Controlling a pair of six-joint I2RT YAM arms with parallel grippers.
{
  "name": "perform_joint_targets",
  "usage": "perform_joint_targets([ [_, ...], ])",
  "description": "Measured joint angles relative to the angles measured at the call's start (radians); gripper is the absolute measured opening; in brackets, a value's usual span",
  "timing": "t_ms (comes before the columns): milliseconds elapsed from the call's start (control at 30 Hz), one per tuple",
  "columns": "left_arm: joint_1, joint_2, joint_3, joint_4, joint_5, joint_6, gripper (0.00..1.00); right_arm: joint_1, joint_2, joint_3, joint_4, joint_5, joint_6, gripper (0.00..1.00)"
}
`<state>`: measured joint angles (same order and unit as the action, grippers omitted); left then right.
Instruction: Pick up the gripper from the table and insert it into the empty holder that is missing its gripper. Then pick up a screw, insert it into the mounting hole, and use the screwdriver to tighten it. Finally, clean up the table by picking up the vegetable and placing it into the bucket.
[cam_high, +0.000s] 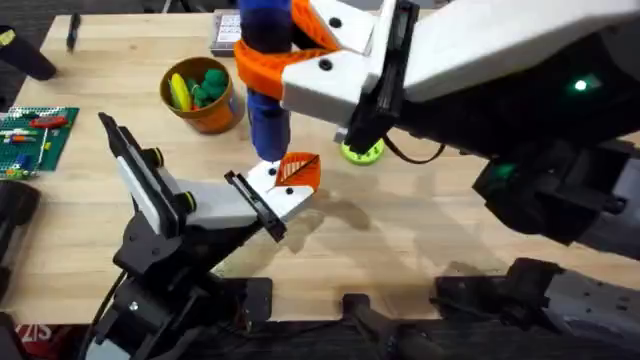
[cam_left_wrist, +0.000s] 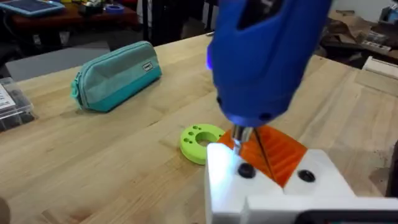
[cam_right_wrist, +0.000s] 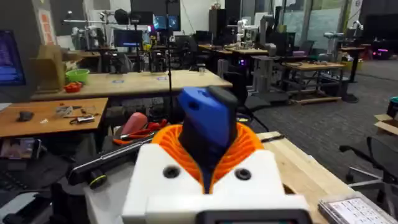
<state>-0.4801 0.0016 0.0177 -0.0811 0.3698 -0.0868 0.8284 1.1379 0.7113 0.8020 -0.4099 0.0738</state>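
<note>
The thick blue cylindrical-handled screwdriver is clamped upright between the orange ribbed pads of the right gripper. Directly below that gripper, its thin tip is pressed onto the small white-and-orange wedge-shaped gripper piece, seated at the tip of the black jointed holder. The left gripper is closed.

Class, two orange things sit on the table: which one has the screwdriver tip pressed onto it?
The gripper in the holder, not the bucket; the screwdriver stands on it.
</note>
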Motion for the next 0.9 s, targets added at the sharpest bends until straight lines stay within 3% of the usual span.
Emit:
perform_joint_targets([
  [900,0.0,0.0,0.0,0.0,0.0,0.0,0.008,0.0,0.0,0.0,-0.001,0.0,0.032,0.04],
])
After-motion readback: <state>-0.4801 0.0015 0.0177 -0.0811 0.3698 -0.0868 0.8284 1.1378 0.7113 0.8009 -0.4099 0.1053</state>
